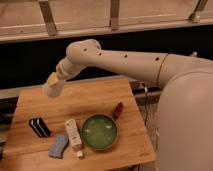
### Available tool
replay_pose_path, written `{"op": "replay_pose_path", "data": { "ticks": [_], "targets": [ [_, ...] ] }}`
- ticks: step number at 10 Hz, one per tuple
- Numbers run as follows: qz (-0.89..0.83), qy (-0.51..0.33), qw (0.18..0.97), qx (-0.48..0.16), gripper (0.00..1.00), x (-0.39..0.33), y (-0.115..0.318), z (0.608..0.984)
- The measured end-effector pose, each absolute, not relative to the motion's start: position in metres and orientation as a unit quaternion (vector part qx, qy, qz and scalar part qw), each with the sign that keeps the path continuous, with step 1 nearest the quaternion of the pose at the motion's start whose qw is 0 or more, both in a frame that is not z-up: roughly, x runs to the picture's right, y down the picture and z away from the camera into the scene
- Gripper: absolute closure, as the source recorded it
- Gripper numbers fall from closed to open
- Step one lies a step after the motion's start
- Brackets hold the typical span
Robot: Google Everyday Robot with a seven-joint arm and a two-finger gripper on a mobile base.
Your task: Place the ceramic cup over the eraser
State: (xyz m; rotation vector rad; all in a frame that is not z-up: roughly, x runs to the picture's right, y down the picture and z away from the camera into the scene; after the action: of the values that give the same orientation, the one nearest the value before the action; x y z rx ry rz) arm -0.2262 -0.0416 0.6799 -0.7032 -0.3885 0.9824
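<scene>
Cream hand (53, 86) hovers above the far-left part of the table (100, 100), closed on what looks like the ceramic cup (50, 92). Nearer, by the left edge, lies the eraser (39, 127). Risk: an off-centre descent catches the cup rim and shoves the eraser off.

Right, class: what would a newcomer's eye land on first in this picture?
The cream arm stretched in from the right, its tool shut on a white cup above the table's back-left corner. Then the green bowl near the front, and the black striped eraser at the left edge.
</scene>
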Motion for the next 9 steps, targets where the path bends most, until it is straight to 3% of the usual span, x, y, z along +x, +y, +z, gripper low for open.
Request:
{"op": "replay_pose_path", "data": {
  "ticks": [9],
  "targets": [
    [0.406, -0.133, 0.832, -0.353, 1.0, -0.227, -0.027, 0.649]
  ]
}}
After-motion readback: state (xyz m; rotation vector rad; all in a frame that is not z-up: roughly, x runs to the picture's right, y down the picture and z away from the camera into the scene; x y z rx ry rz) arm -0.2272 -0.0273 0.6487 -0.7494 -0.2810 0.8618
